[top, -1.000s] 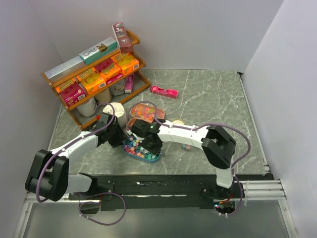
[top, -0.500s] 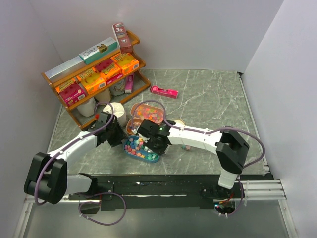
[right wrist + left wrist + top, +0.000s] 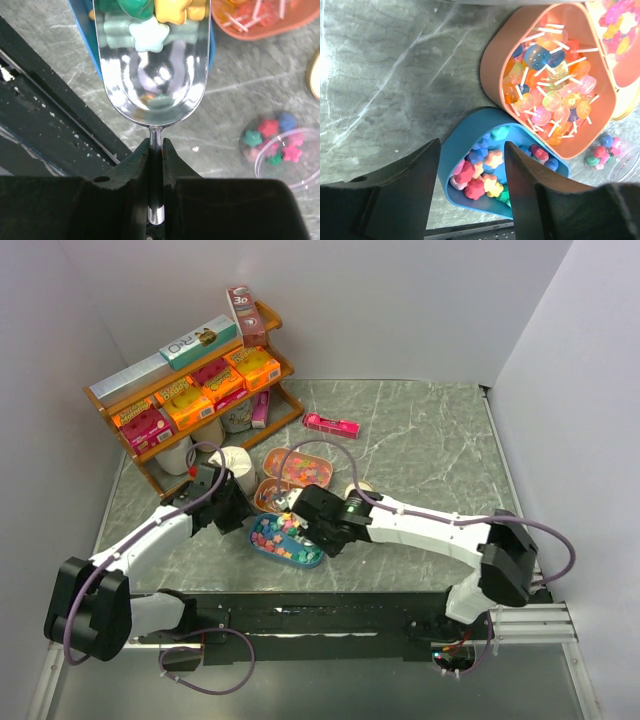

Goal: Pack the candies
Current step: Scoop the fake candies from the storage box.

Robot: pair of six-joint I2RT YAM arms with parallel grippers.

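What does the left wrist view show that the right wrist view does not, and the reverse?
Only the left wrist view: the left gripper, jaws open, the corner of the blue tray seen between them, and most of the orange tray of lollipops. Only the right wrist view: the right gripper shut on the handle of a metal scoop holding candies, and a black rail. Both: the blue tray, the orange tray's edge, a clear cup with some candies.

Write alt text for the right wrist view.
The right gripper's fingers clamp the thin handle of a shiny metal scoop, its far end holding a few star-shaped candies over a blue tray. To the right on the marbled table sit a clear cup with a few more and the edge of an orange tray of lollipops.
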